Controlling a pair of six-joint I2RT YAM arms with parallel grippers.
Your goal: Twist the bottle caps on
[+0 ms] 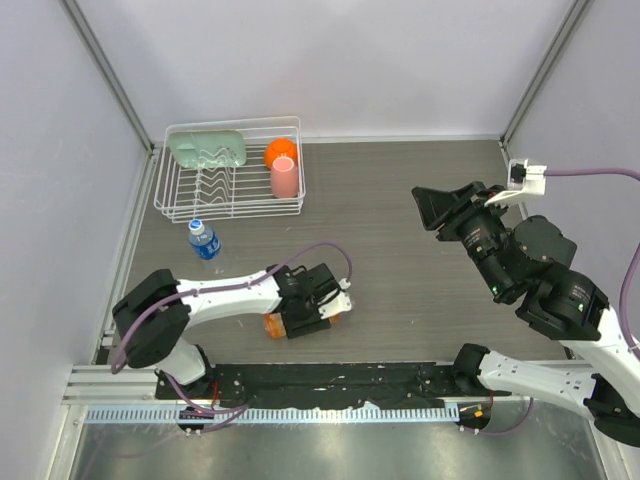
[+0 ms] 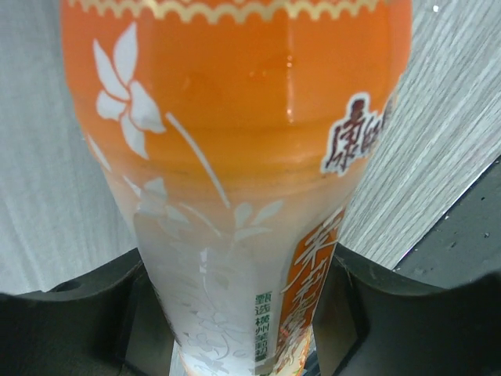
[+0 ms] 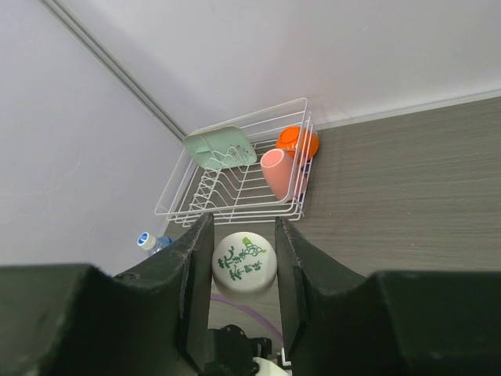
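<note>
The orange-drink bottle (image 2: 235,157) lies on the table under my left gripper (image 1: 303,318), which is still part open around its body; in the left wrist view the black fingers (image 2: 94,313) are on both sides of it. Its neck is hidden. My right gripper (image 1: 425,205) is raised above the table's right side and is shut on a white cap (image 3: 243,262) with green print. The blue-label bottle (image 1: 205,242) stands upright at the left with a bluish cap (image 1: 196,226) on top; it also shows in the right wrist view (image 3: 153,243).
A white wire dish rack (image 1: 230,205) stands at the back left, holding a green plate (image 1: 207,148), an orange cup (image 1: 281,151) and a pink cup (image 1: 284,177). A black strip (image 1: 330,380) runs along the table's near edge. Walls close in on the left, back and right.
</note>
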